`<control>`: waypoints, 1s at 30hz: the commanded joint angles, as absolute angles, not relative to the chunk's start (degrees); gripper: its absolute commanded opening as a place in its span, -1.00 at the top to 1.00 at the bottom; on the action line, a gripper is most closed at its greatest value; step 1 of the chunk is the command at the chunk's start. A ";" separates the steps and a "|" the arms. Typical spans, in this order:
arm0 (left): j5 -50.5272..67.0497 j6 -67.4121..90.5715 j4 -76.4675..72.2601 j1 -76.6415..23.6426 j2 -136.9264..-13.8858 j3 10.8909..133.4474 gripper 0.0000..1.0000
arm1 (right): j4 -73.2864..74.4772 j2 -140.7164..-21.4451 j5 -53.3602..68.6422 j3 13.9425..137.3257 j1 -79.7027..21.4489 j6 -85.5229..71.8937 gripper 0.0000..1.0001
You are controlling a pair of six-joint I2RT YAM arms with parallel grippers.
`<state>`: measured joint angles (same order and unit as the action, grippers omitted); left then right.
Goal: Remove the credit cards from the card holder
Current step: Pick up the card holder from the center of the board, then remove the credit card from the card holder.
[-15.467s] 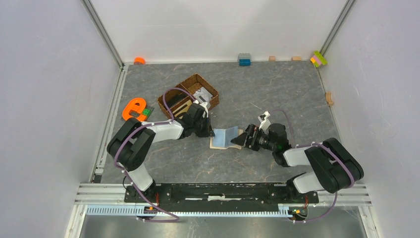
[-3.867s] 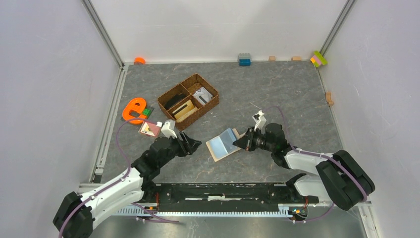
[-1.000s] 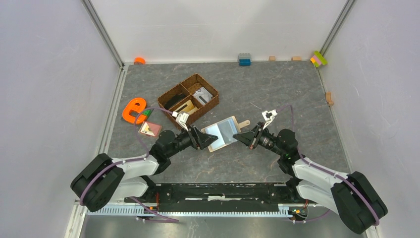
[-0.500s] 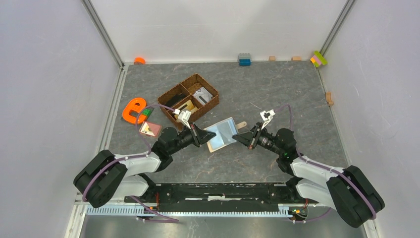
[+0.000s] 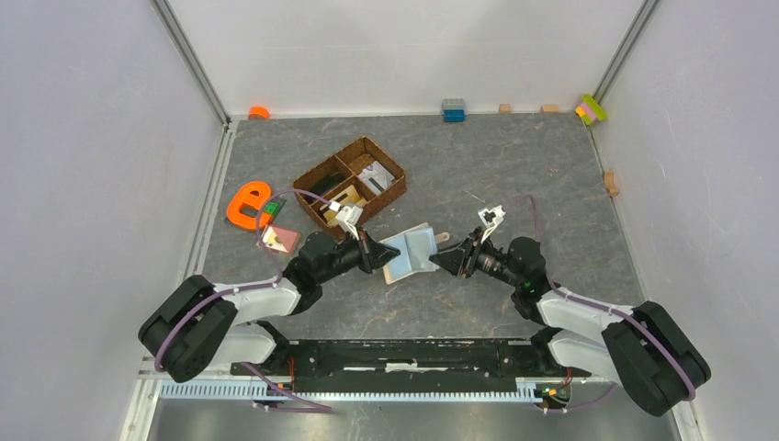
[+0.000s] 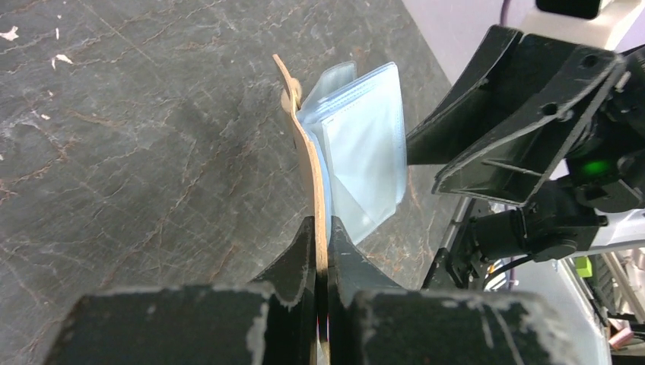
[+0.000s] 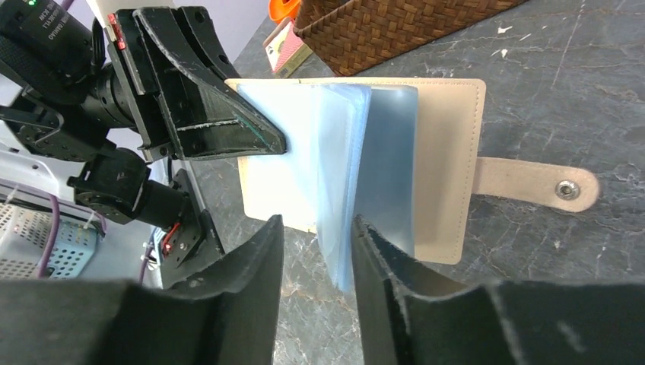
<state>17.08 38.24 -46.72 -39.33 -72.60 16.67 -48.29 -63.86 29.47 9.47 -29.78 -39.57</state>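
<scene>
**Card holder, position.** The card holder (image 5: 411, 253) is open between my two pincers, above the grey stone-pattern bench (image 5: 514, 165) and on the near side of the brown wicker basket (image 5: 386, 197). I cannot tell whether any part of it rests on the bench.

**Card holder, appearance.** The outer cover is beige-tan with a stitched border. A closing tab (image 7: 532, 186) projects from one long edge and carries a round metal snap. Inside, several clear, blue-grey sleeves (image 7: 380, 175) are fanned out like pages. A pale cream panel shows behind the first sleeve; I cannot tell whether it is a card or the inner cover. In the left wrist view the cover stands edge-on and bows slightly, with the sleeves spread to its right.

**Left pincer.** My left pincer (image 6: 319, 243) is clenched on the edge of the beige cover, which is pinched between both fingertips.

**Right pincer.** My right pincer (image 7: 318, 228) is released. Its fingers stand apart with the free edge of the sleeves in the gap, and no sleeve is clamped.

**Credit card.** One pinkish credit card (image 5: 278, 239) lies flat on the bench, just beside the orange letter toy (image 5: 246, 202) and well apart from the card holder.
</scene>
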 commanded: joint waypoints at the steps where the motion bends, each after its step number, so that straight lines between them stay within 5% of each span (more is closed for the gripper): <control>1: 18.21 31.67 -43.98 -38.94 -71.00 18.94 0.95 | -48.68 -61.10 26.33 8.30 -29.98 -35.59 0.00; 6: 18.29 29.66 -44.07 -38.94 -68.62 17.52 0.96 | -45.59 -55.41 20.00 6.03 -30.04 -33.23 -0.60; 9: 19.98 29.06 -45.40 -38.94 -67.96 16.82 0.95 | -44.04 -52.55 16.83 5.14 -30.00 -32.45 -0.79; 30: 21.97 38.62 -50.01 -38.94 -59.00 13.27 0.96 | -49.84 -49.87 15.38 0.88 -29.97 -33.89 -0.96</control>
